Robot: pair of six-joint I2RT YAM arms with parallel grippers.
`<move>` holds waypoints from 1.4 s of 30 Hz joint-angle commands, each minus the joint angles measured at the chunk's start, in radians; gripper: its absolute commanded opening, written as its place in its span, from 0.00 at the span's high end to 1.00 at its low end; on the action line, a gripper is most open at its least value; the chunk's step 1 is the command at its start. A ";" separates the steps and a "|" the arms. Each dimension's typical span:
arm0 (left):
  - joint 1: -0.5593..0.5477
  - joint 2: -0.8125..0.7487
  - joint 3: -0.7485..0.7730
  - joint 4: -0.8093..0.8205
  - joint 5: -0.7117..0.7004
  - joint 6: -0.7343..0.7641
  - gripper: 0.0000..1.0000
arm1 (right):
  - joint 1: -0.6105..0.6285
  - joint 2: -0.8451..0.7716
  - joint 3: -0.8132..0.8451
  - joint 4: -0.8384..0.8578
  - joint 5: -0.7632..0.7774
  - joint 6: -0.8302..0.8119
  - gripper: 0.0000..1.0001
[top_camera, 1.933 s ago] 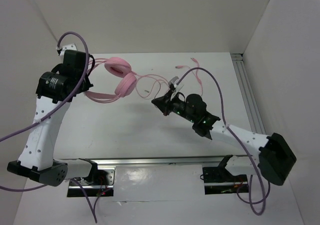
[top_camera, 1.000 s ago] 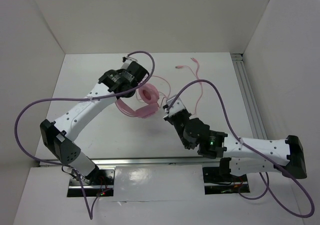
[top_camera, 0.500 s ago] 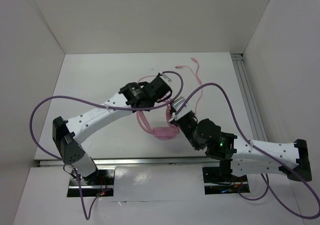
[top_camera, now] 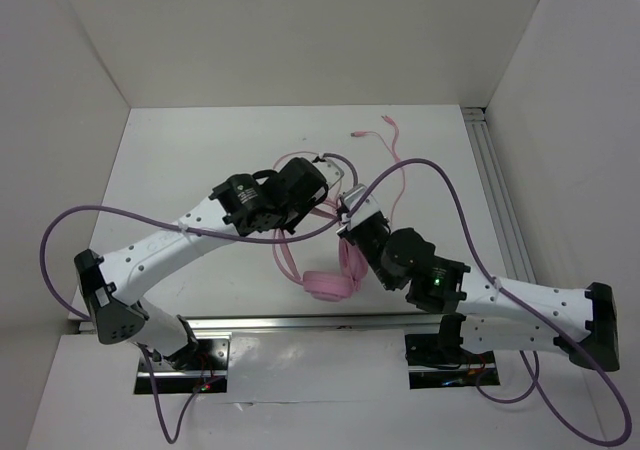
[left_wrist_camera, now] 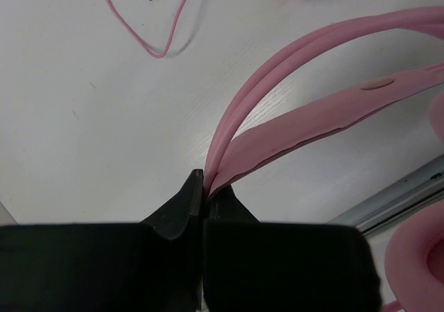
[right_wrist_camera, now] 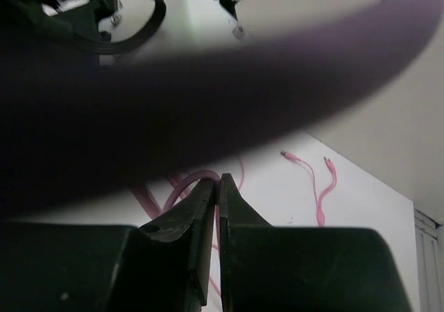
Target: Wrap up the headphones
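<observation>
Headphones (top_camera: 325, 285) are clamped at the headband (left_wrist_camera: 312, 114) by my left pincer (left_wrist_camera: 203, 186), I judge as an anchor for winding. My right pincer (right_wrist_camera: 216, 182) is pressed together; whether it traps the cord (left_wrist_camera: 161, 54) I cannot tell.

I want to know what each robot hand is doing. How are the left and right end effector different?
The left end effector pinches the thick pink headband; the right end effector seems to pinch only the thin pink cord. The left one's camera view is clear; a purple cable blocks much of the right one's. Both are black and shut tight.
</observation>
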 commanded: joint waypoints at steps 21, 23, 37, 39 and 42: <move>-0.029 -0.230 0.093 0.057 0.095 0.019 1.00 | -0.381 0.077 0.022 0.018 -0.733 0.304 0.82; -0.029 -0.230 0.127 0.057 0.086 0.008 1.00 | -0.401 0.103 0.008 0.057 -0.812 0.337 0.82; 0.003 -0.239 0.274 0.017 0.111 -0.082 1.00 | -0.521 0.275 -0.044 0.363 -1.171 0.542 0.51; 0.003 -0.227 0.293 0.007 0.098 -0.110 1.00 | -0.547 0.284 -0.056 0.400 -1.180 0.569 0.51; 0.003 -0.216 0.328 0.007 0.043 -0.173 1.00 | -0.603 0.344 -0.082 0.500 -1.231 0.635 0.50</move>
